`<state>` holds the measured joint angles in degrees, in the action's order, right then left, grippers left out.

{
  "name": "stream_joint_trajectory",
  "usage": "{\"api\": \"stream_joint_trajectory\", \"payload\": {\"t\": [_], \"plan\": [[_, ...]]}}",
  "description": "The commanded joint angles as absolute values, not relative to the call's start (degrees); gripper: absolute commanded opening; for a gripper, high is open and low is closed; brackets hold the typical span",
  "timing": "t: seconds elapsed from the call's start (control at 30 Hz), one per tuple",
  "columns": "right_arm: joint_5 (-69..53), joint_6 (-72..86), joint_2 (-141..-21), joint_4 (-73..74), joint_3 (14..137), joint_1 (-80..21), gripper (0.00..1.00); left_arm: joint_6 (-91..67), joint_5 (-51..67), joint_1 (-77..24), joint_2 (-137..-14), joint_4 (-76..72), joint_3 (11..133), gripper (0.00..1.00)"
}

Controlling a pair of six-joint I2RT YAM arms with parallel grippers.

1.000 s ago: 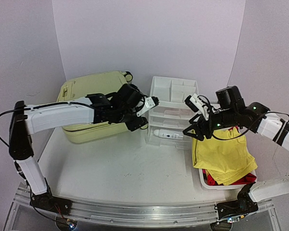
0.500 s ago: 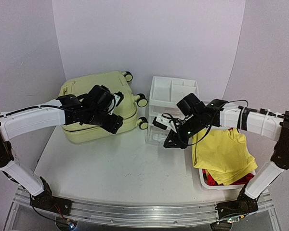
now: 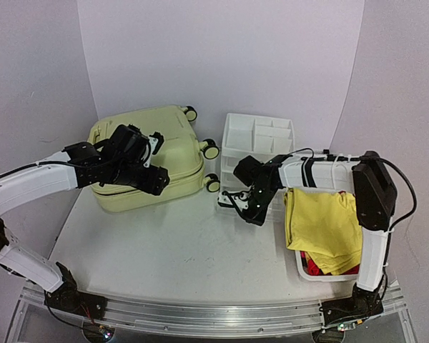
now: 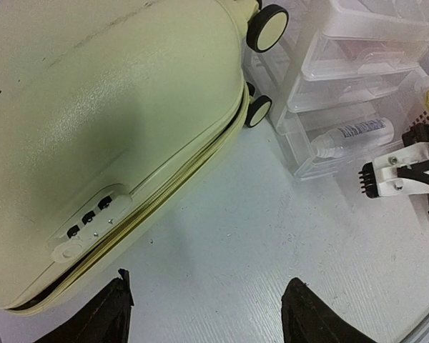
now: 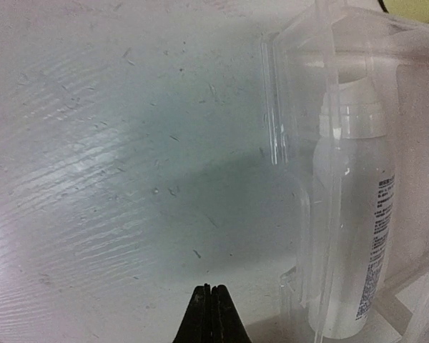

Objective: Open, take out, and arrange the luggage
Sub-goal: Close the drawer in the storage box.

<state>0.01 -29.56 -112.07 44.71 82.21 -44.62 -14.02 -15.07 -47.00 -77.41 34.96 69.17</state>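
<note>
Left wrist: luggage [image 4: 107, 121] near L pincer [image 4: 207, 282]

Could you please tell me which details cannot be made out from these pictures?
Inside of the luggage: in every view its shell covers it.
Digits on the lock dials: left wrist view, too small to read.
Label on the bottle: right wrist view, blurred behind the clear drawer wall.
Clothes under the yellow garment: top view, mostly covered by it.
</note>
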Motion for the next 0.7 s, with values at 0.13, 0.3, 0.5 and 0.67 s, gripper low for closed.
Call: {"api": "stream_joint_trajectory", "payload": {"t": [0.13,0.3,0.5,0.67], "plan": [[13.3,-31.7,-116.9,40.1,87.0,-41.8,0.00,-16.1,-13.6,-44.1,-75.1,34.3,68.2,0.71],[18.0,-31.8,-117.4,32.5,86.0,-40.3,0.00,-15.7,-12.5,-42.6,-74.9,34.7,68.9,0.71],[19.4,-33.5,-119.7,22.5,84.8,-39.7,0.00,-16.3,-12.2,-41.6,-74.6,34.8,68.4,0.71],[24.0,-35.2,-122.9,13.9,85.1,-38.9,0.00,-17.2,-11.9,-41.2,-74.7,34.7,67.3,0.71]]}}
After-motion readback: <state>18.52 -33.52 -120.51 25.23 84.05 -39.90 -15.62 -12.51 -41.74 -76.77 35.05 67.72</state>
